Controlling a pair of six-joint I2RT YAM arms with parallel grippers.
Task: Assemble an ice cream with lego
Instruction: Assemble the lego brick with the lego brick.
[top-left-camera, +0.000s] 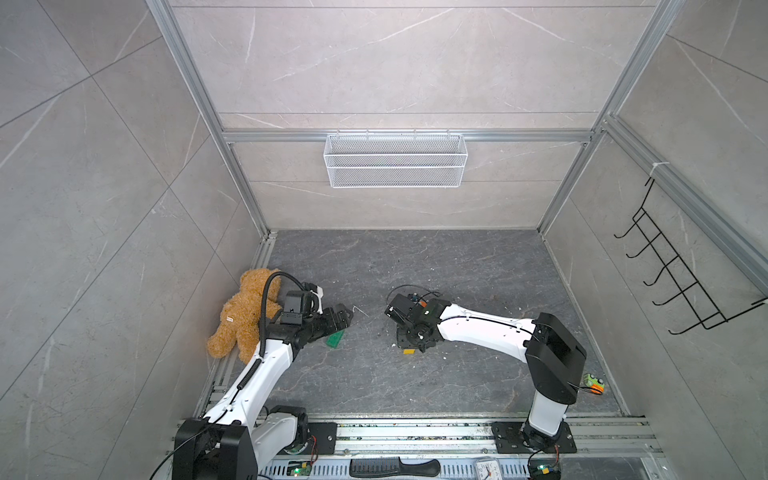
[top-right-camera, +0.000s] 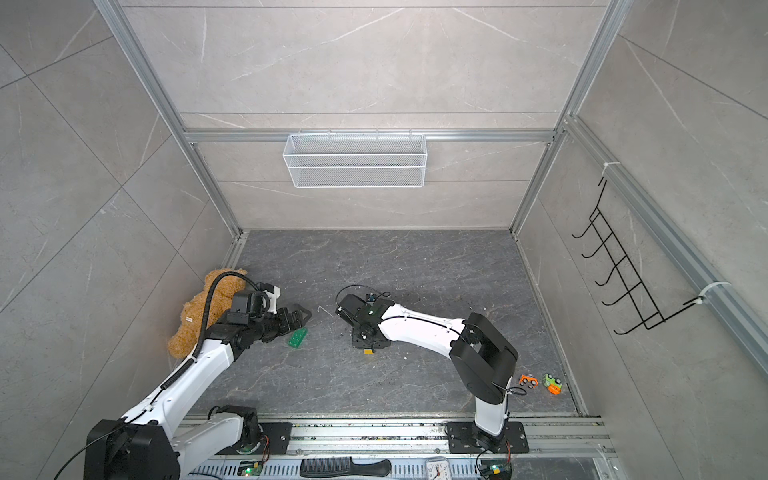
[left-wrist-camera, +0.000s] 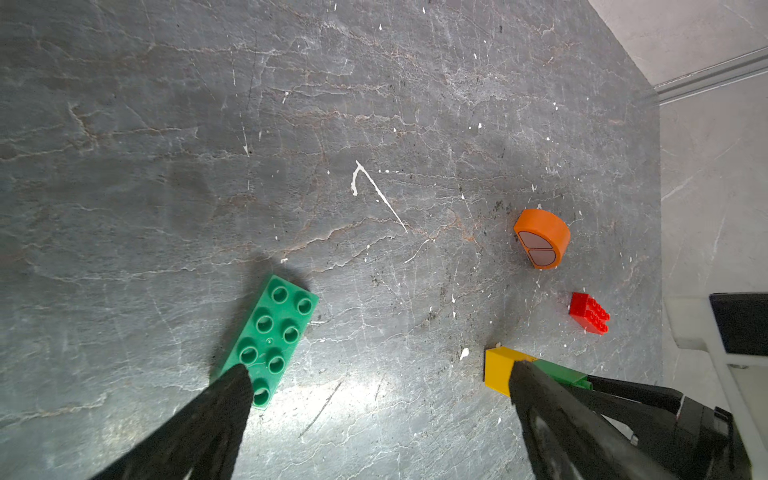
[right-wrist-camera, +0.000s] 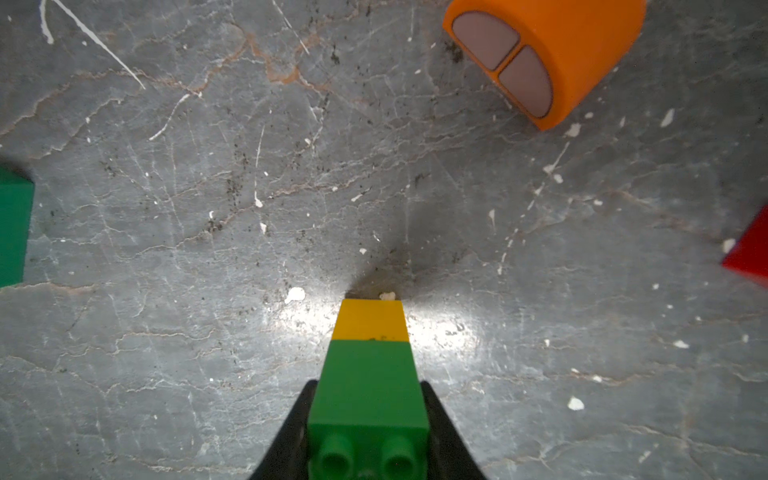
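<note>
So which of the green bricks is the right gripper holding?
The narrow green brick, stacked on the yellow brick, clamped in the right gripper. The long green brick lies loose on the table by the open left gripper.

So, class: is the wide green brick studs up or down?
Studs up: the wide green brick shows two rows of round studs on top.

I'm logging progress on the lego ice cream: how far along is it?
Done: the green-on-yellow stem is joined. In hand: the right gripper is shut on the stem's green half; the left gripper is open at the wide green brick, not closed on it. Left: that brick, the red brick and the orange cap lie loose and apart, unstacked.
</note>
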